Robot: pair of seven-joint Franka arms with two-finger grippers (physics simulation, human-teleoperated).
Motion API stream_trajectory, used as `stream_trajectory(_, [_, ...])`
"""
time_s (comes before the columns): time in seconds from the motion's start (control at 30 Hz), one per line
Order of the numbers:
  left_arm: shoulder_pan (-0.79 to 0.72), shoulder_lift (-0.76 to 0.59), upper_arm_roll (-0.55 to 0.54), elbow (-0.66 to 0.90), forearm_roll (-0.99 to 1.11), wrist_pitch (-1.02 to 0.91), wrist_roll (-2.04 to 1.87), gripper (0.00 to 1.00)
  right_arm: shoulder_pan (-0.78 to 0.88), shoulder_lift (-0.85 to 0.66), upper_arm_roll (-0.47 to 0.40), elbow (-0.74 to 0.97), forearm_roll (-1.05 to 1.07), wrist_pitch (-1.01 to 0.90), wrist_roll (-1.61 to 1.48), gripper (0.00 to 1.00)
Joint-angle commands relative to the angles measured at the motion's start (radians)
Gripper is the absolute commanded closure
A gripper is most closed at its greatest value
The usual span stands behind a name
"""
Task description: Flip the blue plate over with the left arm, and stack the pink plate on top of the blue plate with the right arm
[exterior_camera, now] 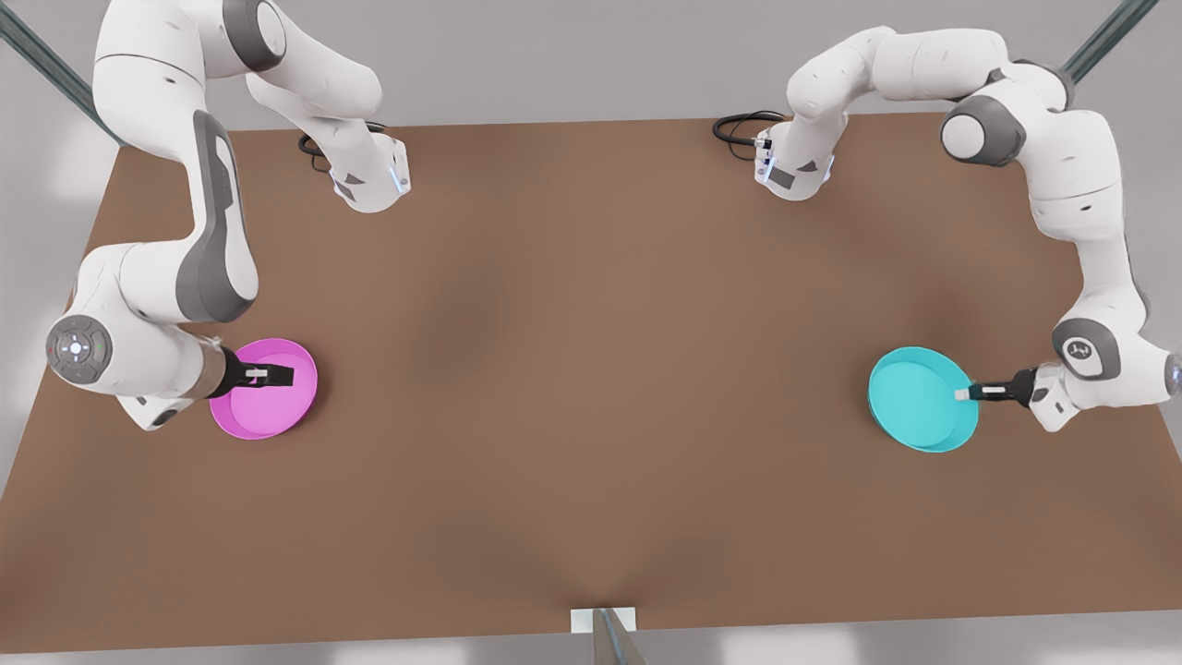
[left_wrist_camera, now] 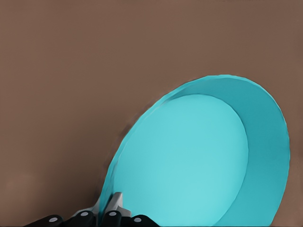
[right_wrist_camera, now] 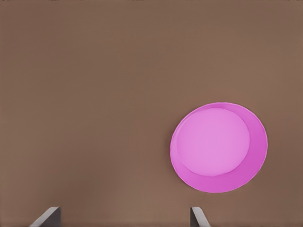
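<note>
Rim grip is what decides this flip, so look at it first: the left gripper (exterior_camera: 967,392) has its fingers clamped on the edge of the blue plate (exterior_camera: 919,397), on the side facing away from the pink plate (exterior_camera: 263,399), and the left wrist view shows the rim (left_wrist_camera: 110,179) caught between the two pads right at the gripper (left_wrist_camera: 108,208). The blue plate looks tilted, its gripped edge raised off the table (exterior_camera: 591,351) and its hollow side facing up, so I judge the flip as begun but not turned over. Keep the clamp firm and roll the wrist about the gripped edge in one smooth sweep; a thin rim held at a single spot can pivot or slip between the pads if you jerk it. Lift enough that the edge nearer the pink plate clears the table as it swings, then set it down base up before you release. The pink plate lies flat on the table, well apart from the blue one. The right gripper (exterior_camera: 268,375) hangs over it, on the side away from the blue plate, fingers (right_wrist_camera: 47,216) apart and holding nothing; let that arm wait until the blue plate rests inverted.
</note>
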Motion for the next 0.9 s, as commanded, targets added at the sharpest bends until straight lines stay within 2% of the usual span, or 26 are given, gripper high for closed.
stream_trajectory(0.0, [-0.004,-0.002,0.000,0.000,-0.067,-0.003,-0.009,0.79,0.000,-0.001,0.000,0.000,0.000,0.000,0.000,0.00])
stream_trajectory(0.3, [-0.170,-0.085,0.032,0.008,-0.056,-0.043,-0.243,0.79,-0.004,-0.001,0.000,0.000,0.000,0.000,-0.002,0.00])
stream_trajectory(0.43, [-0.175,-0.085,0.030,0.023,-0.054,-0.063,-0.281,0.79,-0.006,-0.001,0.000,0.000,0.000,0.000,-0.002,0.00])
stream_trajectory(0.67, [-0.290,-0.105,0.029,0.087,0.036,-0.173,-0.480,0.79,-0.008,0.001,-0.001,0.014,0.002,0.000,-0.003,0.00])
stream_trajectory(0.87, [-0.423,-0.129,0.030,0.118,0.202,-0.224,-0.589,0.79,-0.009,-0.001,-0.003,0.014,0.003,0.000,-0.003,0.00])
